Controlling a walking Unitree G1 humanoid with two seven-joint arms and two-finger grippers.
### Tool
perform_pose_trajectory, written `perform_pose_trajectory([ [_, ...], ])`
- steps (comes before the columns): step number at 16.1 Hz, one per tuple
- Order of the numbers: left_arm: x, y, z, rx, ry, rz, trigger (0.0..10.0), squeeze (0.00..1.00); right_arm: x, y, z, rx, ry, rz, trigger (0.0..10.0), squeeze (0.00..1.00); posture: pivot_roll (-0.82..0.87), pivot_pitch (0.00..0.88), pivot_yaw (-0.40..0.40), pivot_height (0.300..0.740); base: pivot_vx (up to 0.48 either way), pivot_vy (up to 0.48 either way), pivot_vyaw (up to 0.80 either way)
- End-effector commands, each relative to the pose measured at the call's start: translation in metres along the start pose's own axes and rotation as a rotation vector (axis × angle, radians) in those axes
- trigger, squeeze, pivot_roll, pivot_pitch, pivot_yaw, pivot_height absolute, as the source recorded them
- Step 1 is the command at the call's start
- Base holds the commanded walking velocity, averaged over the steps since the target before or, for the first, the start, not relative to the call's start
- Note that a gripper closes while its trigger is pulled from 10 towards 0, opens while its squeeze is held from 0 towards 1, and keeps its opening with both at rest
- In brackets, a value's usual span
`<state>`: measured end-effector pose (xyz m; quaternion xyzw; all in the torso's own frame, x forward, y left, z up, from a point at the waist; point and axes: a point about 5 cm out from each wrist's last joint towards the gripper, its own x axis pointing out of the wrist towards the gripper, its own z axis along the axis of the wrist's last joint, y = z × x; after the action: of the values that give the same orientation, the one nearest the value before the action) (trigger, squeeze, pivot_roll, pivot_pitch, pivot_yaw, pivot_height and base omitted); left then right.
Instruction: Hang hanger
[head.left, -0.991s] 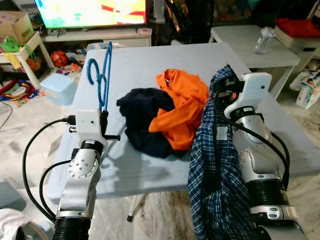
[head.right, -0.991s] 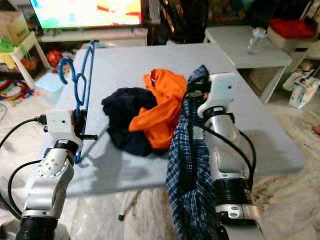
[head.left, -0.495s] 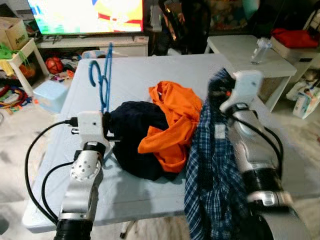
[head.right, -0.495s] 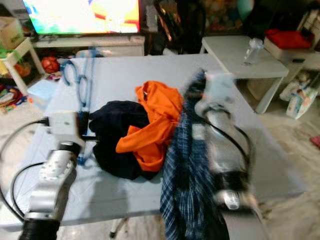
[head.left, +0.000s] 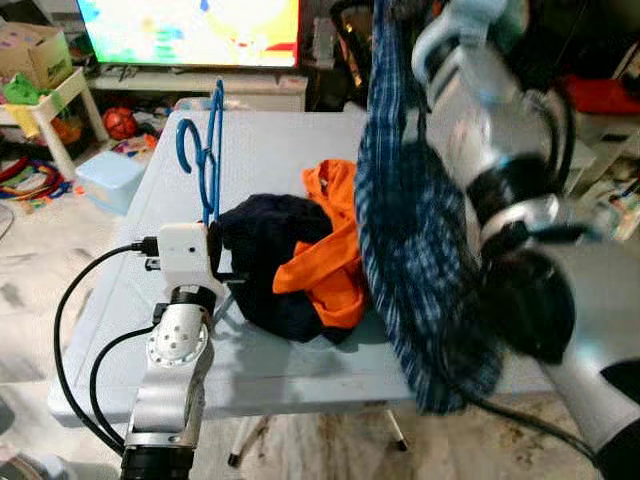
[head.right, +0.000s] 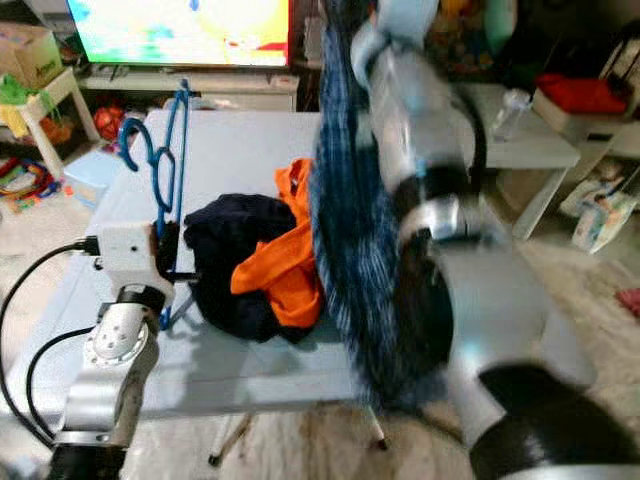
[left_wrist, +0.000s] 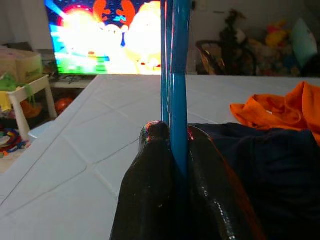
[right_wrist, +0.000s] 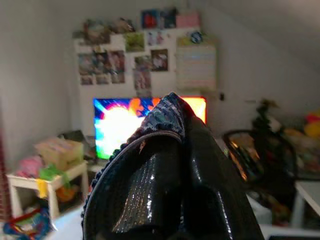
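Head view: my left end effector grips the blue hanger upright over the worktop; my right arm lifts the plaid shirt high. I should bring collar to hanger slowly.

Left wrist: fingers clamp the hanger.

Right wrist: right end effector pinches shirt fabric.

No readable writing.

Bright room, motion-blurred right arm

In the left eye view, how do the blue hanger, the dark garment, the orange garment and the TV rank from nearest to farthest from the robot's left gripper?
1. blue hanger: clamped in the left gripper, standing upright.
2. dark garment: on the table just beside it, toward the robot's right.
3. orange garment: beyond the dark one, further right.
4. TV: past the table's far edge.
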<state>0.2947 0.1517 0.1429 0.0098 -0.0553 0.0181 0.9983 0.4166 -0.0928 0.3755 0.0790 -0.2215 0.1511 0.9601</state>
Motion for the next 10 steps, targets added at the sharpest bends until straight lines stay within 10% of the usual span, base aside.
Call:
perform_pose_trajectory([
  [1, -0.006, -0.001, -0.012, 0.010, 0.055, 0.005, 10.0, 0.00, 0.005, 0.001, 0.020, 0.039, -0.066, -0.006, 10.0, 0.00, 0.17, 0.000, -0.114, 0.740, 0.000, 0.000, 0.00],
  [4, -0.009, -0.001, -0.013, 0.010, 0.060, 0.017, 10.0, 0.00, 0.009, 0.008, 0.027, 0.065, -0.113, 0.004, 10.0, 0.00, 0.17, 0.000, -0.121, 0.740, 0.000, 0.000, 0.00],
  [7, -0.007, -0.006, -0.012, 0.011, 0.061, -0.005, 10.0, 0.00, -0.024, 0.000, -0.061, -0.127, 0.140, 0.116, 10.0, 0.00, 0.16, 0.006, -0.105, 0.740, 0.000, 0.000, 0.00],
  [8, -0.006, -0.007, -0.012, 0.011, 0.062, -0.016, 10.0, 0.00, -0.035, -0.007, -0.081, -0.200, 0.214, 0.144, 10.0, 1.00, 0.15, 0.007, -0.098, 0.740, 0.000, 0.000, 0.00],
  [10, -0.005, -0.009, -0.013, 0.012, 0.067, -0.026, 10.0, 0.00, -0.056, -0.025, -0.106, -0.294, 0.333, 0.179, 10.0, 1.00, 0.13, 0.009, -0.085, 0.740, 0.000, 0.000, 0.00],
])
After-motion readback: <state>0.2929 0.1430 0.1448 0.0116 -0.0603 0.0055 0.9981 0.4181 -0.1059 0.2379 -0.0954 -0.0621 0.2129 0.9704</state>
